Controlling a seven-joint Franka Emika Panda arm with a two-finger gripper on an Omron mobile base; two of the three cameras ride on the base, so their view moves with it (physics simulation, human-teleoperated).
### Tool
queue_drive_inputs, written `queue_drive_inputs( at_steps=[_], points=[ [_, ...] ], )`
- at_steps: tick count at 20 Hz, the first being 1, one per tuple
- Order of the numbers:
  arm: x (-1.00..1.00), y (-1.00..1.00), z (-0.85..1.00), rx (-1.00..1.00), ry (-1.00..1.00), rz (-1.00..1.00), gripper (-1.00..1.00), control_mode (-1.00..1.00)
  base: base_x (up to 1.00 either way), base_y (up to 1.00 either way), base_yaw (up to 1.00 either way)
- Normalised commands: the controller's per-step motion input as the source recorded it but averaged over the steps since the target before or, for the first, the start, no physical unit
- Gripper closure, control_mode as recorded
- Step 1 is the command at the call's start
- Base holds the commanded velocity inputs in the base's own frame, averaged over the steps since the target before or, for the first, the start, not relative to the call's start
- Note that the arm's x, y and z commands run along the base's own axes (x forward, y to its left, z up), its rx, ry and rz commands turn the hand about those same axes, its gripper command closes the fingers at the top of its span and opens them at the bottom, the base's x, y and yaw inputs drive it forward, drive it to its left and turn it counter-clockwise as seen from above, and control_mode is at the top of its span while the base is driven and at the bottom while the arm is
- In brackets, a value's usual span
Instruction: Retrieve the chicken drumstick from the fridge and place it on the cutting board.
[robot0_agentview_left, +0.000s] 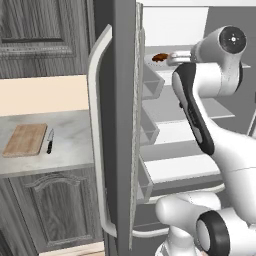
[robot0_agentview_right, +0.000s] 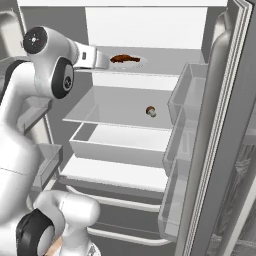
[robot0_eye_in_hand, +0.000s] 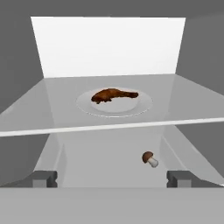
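The chicken drumstick (robot0_eye_in_hand: 113, 95) lies on a pale plate (robot0_eye_in_hand: 140, 105) on the top glass shelf (robot0_eye_in_hand: 52, 113) of the open fridge (robot0_agentview_left: 120, 125). Below the plate, a mushroom (robot0_eye_in_hand: 150, 159) rests on the next shelf. The tool (robot0_eye_in_hand: 112, 179) faces the plate, released and empty. The cutting board (robot0_agentview_left: 25, 140) lies on the counter (robot0_agentview_left: 70, 145).

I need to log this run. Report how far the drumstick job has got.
Done: the fridge door stands open. In hand: the open gripper faces the chicken drumstick, which lies on a plate on the upper glass shelf, not yet grasped. A mushroom sits on the shelf below. Left: grasp it and carry it to the cutting board beside the knife.
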Motion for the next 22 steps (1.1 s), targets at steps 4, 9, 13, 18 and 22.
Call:
queue_drive_inputs(
  at_steps=[4,9,13,18,22],
  points=[
    [0.54,0.00,0.00,0.00,0.00,0.00,-1.00,-1.00,0.00,0.00,0.00],
    [0.52,-0.03,0.00,0.00,0.01,0.00,-1.00,-1.00,0.00,0.00,0.00],
    [0.44,-0.07,-0.02,0.00,0.03,0.00,-1.00,-1.00,0.00,0.00,0.00],
    [0.51,-0.02,-0.04,0.00,0.05,0.00,-1.00,-1.00,0.00,0.00,0.00],
    [0.58,0.00,-0.01,0.00,0.06,0.00,-1.00,-1.00,0.00,0.00,0.00]
  ],
)
